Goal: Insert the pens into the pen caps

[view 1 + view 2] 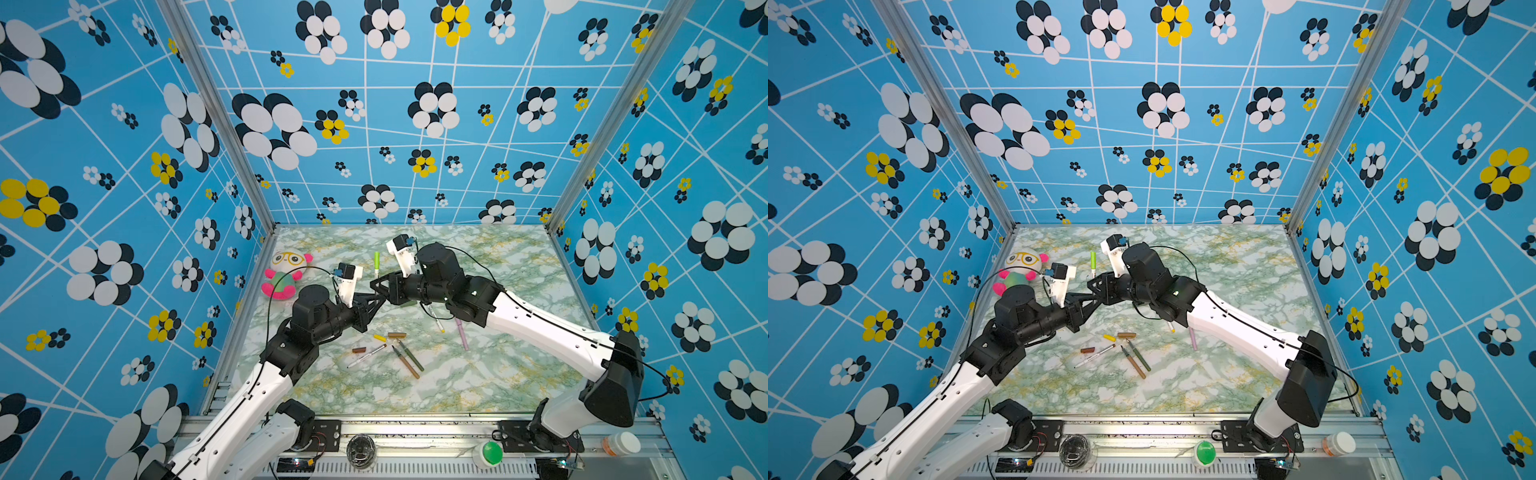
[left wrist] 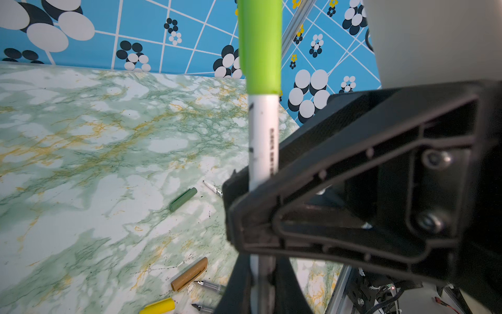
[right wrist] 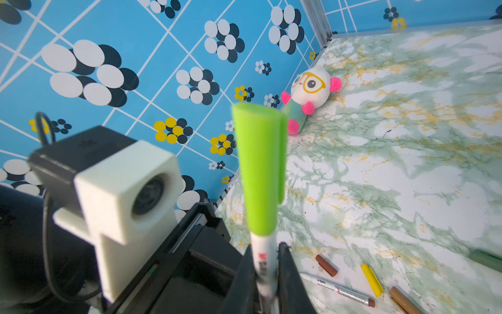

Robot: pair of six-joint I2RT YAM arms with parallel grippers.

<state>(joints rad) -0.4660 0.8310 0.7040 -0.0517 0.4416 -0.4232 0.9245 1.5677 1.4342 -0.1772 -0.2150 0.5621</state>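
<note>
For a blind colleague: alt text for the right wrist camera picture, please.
A white pen with a light-green cap is clamped in the right gripper. On the marbled table lie a brown cap, a yellow cap and a panda plush.

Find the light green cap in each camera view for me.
Both top views: light green cap near picture centre.
Left wrist: close up, on the gripped white pen.
Right wrist: close up, mid-picture.
Shared landmark: loose yellow cap.

Plush panda lay left of the left gripper, apart from it; green button and white bottle sat by the arm bases.
</note>
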